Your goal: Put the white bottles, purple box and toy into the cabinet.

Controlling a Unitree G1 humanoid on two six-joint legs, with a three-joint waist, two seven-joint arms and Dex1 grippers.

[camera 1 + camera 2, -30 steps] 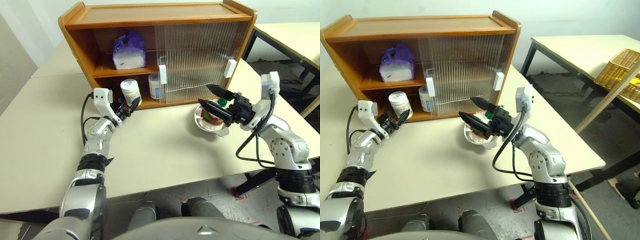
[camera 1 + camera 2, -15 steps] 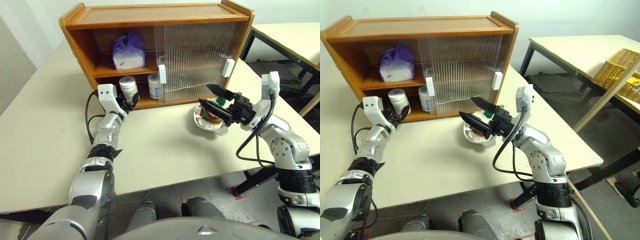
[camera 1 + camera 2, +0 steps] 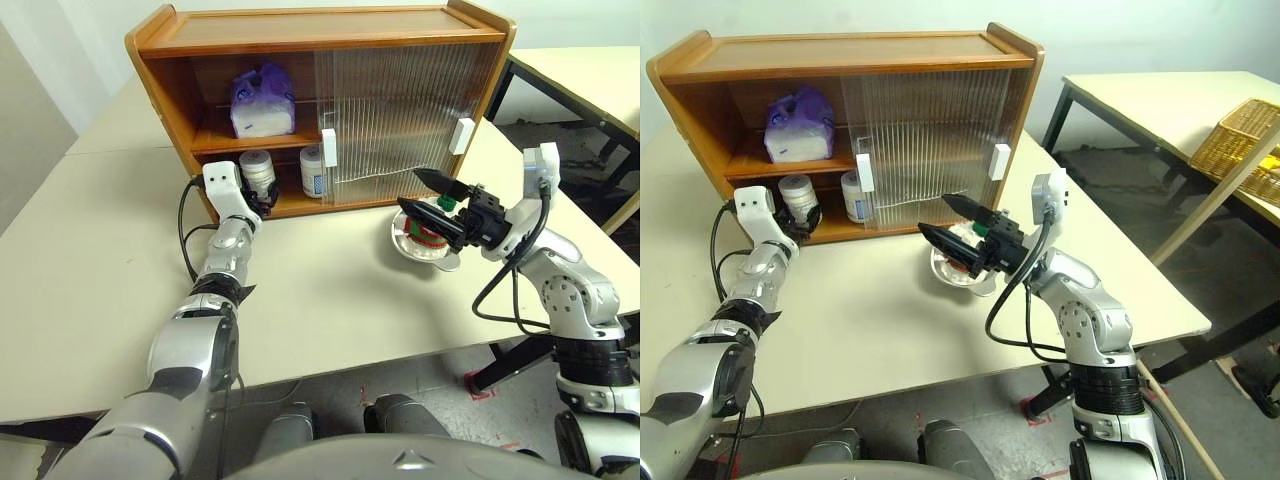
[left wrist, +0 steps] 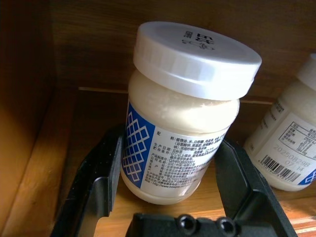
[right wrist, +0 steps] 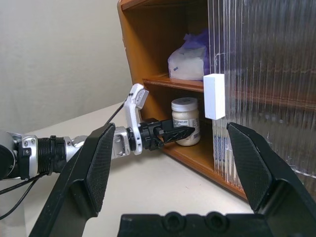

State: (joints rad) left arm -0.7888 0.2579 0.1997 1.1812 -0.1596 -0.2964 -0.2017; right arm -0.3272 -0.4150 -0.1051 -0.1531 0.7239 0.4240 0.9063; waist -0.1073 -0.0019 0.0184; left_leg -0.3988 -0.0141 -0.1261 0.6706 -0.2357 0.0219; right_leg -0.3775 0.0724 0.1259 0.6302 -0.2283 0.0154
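Reaching into the lower left compartment of the honey-brown wooden cabinet, the left gripper has its two black fingers set on either side of a squat white plastic bottle with a wide white screw lid and a blue-printed label, which stands upright on the cabinet floor; the fingers sit close against its sides, pinching it. A second white bottle of the same kind stands just beside it, partly behind the edge of the ribbed translucent sliding door. On the middle shelf above lies the soft lavender-purple tissue pack. The right gripper hangs with its fingers spread wide and holding nothing, just above a white bowl on the pale worktop, in which sits the small red, green and white knitted toy.
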